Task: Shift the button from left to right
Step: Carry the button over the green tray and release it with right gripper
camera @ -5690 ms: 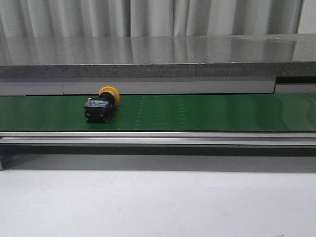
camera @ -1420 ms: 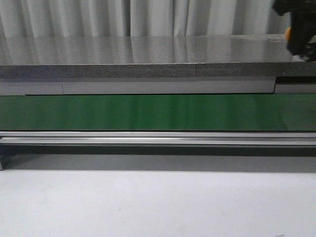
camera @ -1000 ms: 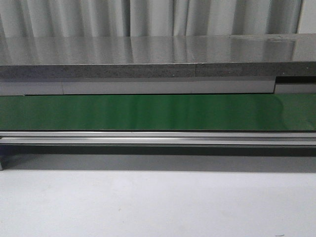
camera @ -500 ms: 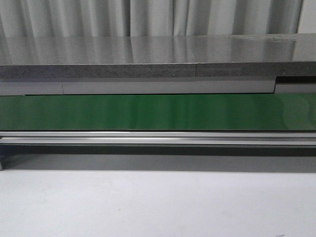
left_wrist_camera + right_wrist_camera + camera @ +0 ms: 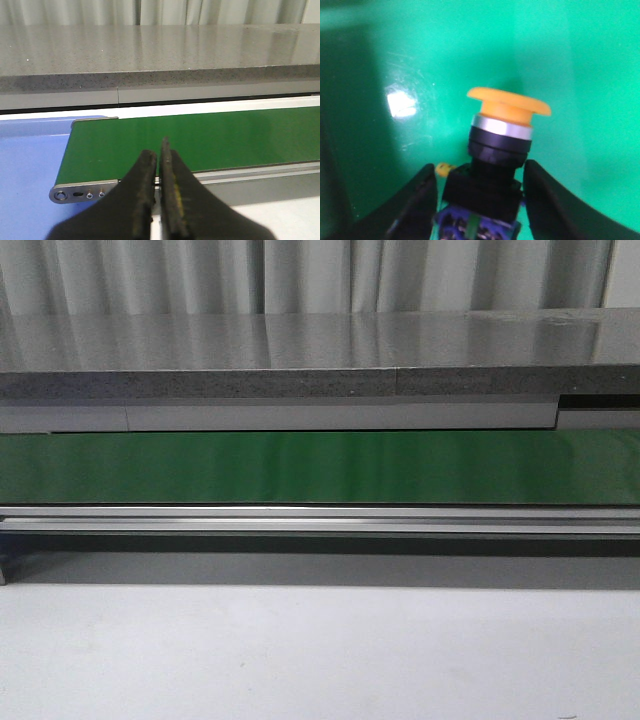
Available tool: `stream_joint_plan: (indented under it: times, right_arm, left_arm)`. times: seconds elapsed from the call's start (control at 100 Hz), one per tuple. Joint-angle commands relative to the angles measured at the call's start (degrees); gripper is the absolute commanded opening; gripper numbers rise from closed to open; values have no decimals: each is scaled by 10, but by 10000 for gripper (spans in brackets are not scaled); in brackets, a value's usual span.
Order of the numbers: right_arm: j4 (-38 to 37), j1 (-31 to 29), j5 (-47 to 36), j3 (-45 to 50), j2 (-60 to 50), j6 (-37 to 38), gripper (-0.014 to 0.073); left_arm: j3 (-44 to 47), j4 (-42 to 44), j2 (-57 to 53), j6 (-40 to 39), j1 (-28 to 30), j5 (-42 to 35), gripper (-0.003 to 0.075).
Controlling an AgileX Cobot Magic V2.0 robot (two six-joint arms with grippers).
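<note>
The left black two-finger gripper [image 5: 159, 165] is idling clenched and empty in front of the long green conveyor belt [image 5: 210, 135]. The right black gripper [image 5: 479, 177] is opening around the yellow-orange mushroom-capped button's black body above green; lowering it level before letting go should be keeping it from toppling.

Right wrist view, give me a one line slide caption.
Right gripper straddling the push-button's black body, orange cap toward a green surface.

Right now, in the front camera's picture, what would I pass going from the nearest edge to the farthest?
Pale grey tabletop → silver metal rail → green conveyor belt → speckled grey stone counter → pale pleated curtain.
</note>
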Motion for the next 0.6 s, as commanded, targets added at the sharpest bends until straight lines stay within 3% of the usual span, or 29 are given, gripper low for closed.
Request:
stream_joint_plan:
  times: [0.0,0.39,0.59]
  right_arm:
    - [-8,-3,-22,-19,-28,-7,399]
    - [-7,-5,-26,-19,-43,-6,407]
    - [44,14,-59,-19,-94,-6,407]
  left_arm:
    - [-18,-7,5,-2,-1,-50,5]
    - [-18,-7,5,-2,-1,-50,5]
    - [-18,-7,5,-2,-1,-50,5]
